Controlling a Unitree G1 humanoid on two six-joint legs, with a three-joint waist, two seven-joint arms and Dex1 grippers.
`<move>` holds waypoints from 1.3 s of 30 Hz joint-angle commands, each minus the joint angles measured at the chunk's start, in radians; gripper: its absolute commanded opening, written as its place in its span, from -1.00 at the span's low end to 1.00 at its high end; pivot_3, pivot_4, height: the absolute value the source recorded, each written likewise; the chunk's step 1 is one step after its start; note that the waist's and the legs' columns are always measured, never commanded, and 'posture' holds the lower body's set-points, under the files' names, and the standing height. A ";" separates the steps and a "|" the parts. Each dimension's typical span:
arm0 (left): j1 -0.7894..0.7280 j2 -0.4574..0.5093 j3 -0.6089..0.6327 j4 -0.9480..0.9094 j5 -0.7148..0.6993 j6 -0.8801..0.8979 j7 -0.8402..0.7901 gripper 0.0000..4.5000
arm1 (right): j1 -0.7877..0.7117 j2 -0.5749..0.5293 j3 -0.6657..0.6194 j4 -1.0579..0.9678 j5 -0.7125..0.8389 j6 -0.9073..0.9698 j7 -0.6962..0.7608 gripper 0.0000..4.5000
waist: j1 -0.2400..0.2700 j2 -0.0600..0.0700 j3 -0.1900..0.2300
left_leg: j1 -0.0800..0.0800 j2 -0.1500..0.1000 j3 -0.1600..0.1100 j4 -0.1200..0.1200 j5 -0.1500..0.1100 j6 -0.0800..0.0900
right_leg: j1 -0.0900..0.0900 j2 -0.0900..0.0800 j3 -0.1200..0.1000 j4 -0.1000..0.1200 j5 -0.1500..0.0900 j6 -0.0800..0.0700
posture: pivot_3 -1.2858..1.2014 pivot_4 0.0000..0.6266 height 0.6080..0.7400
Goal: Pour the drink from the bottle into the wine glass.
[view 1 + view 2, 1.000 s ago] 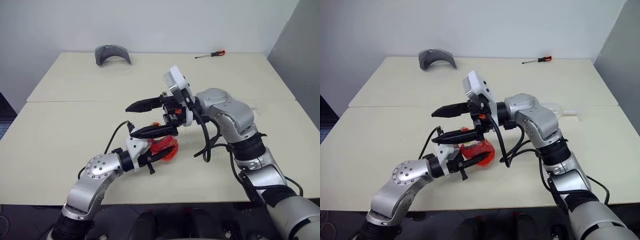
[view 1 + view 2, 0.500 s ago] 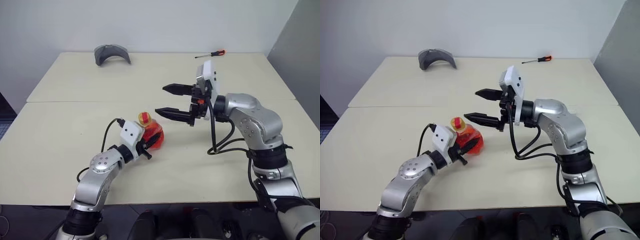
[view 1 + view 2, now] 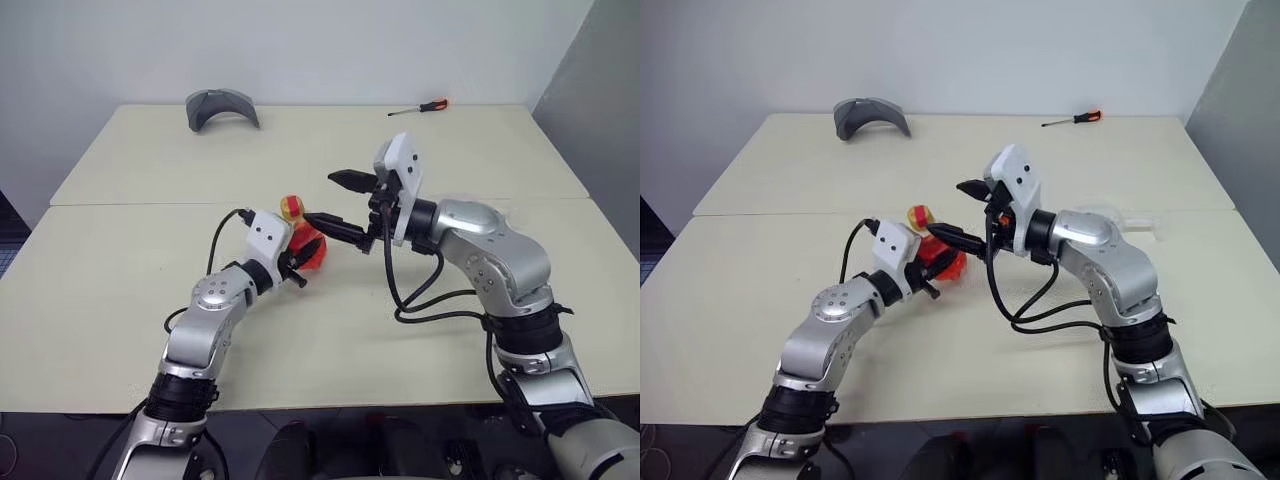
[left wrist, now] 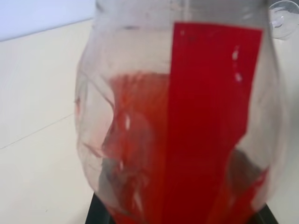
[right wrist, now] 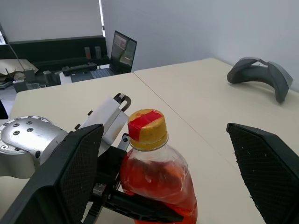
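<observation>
- Bottle (image 3: 303, 243) is held upright in the air above the middle of the bench (image 3: 120, 290), gripped low on its body by the left claw (image 3: 296, 262), which is closing tight on it from the robot's left.
- Label (image 4: 210, 116) is showing as a plain red strip running down the bottle's clear wall in the left wrist view; no writing on it can be read.
- Cap (image 5: 147, 126) is sitting on the bottle, yellow with a red band across its top.
- Drink (image 5: 161, 184) is filling the lower body of the bottle, bright red-orange.
- Right claw (image 3: 338, 203) is hanging above the bench just beside the bottle on its right, pointing across toward it with its fingers (image 5: 60, 172) spread wide; the lower finger's tip is lying close to the bottle's neck, and whether it is touching cannot be told.
- Wine glass (image 3: 1130, 222) is lying on its side on the bench behind the right arm, well apart from the bottle.
- Screwdriver (image 3: 420, 107) is lying at the far edge of the bench, and a grey curved piece (image 3: 221, 107) is sitting at the far left.
</observation>
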 commanded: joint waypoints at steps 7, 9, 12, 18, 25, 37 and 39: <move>-0.051 0.003 0.019 -0.028 -0.018 0.009 -0.031 -0.54 | -0.076 0.052 0.016 0.074 -0.067 -0.085 -0.028 1.00 | -0.001 0.000 0.000 | 0.000 0.000 0.000 0.000 0.000 0.000 | -0.001 0.000 0.000 0.001 0.000 0.000 | 0.03 -0.52 1.00; -0.054 0.002 0.022 -0.030 -0.021 0.014 -0.031 -0.54 | -0.072 0.056 0.023 0.076 -0.075 -0.093 -0.026 1.00 | -0.001 0.000 0.000 | 0.000 0.000 0.000 0.000 0.000 0.000 | 0.000 0.000 0.000 0.001 0.000 0.000 | 0.03 -0.52 1.00; -0.052 0.003 0.024 -0.035 -0.026 0.021 -0.033 -0.54 | -0.065 0.060 0.025 0.068 -0.072 -0.088 -0.018 1.00 | -0.001 0.000 0.000 | 0.000 0.000 0.000 0.000 0.000 0.000 | -0.001 0.000 0.000 0.001 0.000 0.000 | 0.03 -0.52 1.00; -0.047 0.002 0.020 -0.049 -0.030 0.027 -0.037 -0.54 | -0.058 0.069 0.027 0.063 -0.068 -0.078 -0.005 1.00 | -0.001 0.000 0.000 | 0.000 0.000 0.000 0.000 0.000 0.000 | -0.001 0.000 0.000 0.001 0.000 0.000 | 0.03 -0.52 1.00; -0.059 0.002 0.019 -0.046 -0.028 0.029 -0.046 -0.54 | -0.064 0.088 0.044 0.087 -0.084 -0.092 0.000 1.00 | -0.001 0.000 0.000 | 0.000 0.000 0.000 0.000 0.000 0.000 | -0.001 0.000 0.000 0.001 0.000 0.000 | 0.03 -0.52 1.00; -0.032 0.004 0.009 -0.060 -0.023 0.014 -0.058 -0.54 | -0.074 0.106 0.057 0.123 -0.116 -0.135 -0.004 1.00 | -0.001 0.000 0.000 | 0.000 0.000 0.000 0.000 0.000 0.000 | -0.001 0.000 0.000 0.001 0.000 0.000 | 0.03 -0.52 1.00; -0.029 0.004 0.010 -0.058 -0.022 0.010 -0.059 -0.54 | -0.074 0.110 0.055 0.126 -0.117 -0.138 -0.004 0.83 | -0.001 0.000 0.000 | 0.000 0.000 0.000 0.000 0.000 0.000 | -0.001 0.000 0.000 0.001 0.000 0.000 | 0.03 -0.52 1.00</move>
